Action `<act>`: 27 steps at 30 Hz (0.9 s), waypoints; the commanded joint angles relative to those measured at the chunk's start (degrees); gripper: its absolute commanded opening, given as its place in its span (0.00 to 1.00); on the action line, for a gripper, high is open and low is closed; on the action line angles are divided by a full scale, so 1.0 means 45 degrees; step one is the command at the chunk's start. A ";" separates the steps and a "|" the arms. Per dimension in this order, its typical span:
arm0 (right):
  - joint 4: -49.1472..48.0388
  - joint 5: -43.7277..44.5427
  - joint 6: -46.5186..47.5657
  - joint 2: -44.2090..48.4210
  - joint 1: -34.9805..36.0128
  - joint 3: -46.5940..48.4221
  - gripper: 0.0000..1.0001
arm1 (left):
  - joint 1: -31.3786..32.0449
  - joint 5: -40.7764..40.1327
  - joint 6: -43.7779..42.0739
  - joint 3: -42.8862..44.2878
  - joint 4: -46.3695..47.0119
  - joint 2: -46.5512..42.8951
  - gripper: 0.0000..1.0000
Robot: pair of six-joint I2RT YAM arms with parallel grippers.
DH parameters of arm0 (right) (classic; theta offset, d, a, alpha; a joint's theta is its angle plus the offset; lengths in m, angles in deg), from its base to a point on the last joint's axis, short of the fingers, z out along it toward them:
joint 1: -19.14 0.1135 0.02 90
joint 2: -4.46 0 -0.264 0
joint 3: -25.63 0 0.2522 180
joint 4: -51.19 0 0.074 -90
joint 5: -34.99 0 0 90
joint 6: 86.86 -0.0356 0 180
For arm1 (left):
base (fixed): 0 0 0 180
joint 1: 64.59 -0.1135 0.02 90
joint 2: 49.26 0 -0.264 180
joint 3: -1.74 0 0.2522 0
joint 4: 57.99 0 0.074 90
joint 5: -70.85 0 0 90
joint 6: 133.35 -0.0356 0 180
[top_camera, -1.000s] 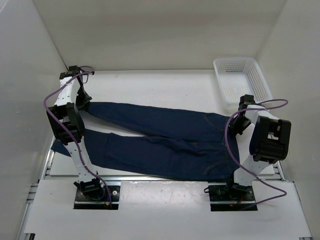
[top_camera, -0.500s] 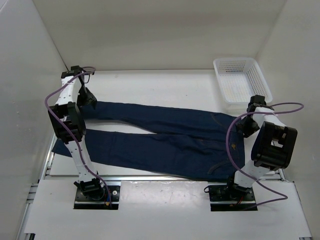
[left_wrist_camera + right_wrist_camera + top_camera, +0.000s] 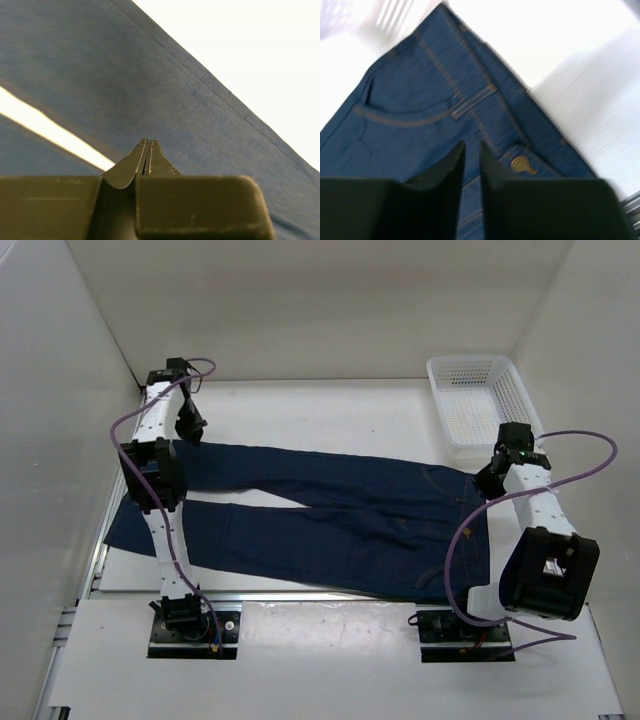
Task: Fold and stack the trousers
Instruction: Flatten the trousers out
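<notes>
Left wrist: left gripper (image 3: 147, 142) closed, empty, trousers (image 3: 175, 100) beneath | right gripper (image 3: 471, 146) slightly parted | button (image 3: 521, 164) lettering unreadable

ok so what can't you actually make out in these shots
- Left wrist view: whether the shut left gripper touches the trousers; the head-on angle hides any gap.
- Top view: the trousers' near waist corner, behind the right arm.
- Right wrist view: the basket, blurred and cut off at the top-left edge.
</notes>
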 commanded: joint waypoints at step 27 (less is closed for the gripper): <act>0.1706 -0.1280 0.1212 0.1937 0.1822 0.0306 0.38 | 0.0079 0.1516 -0.0135 0.3360 0.0034 0.2743 0.42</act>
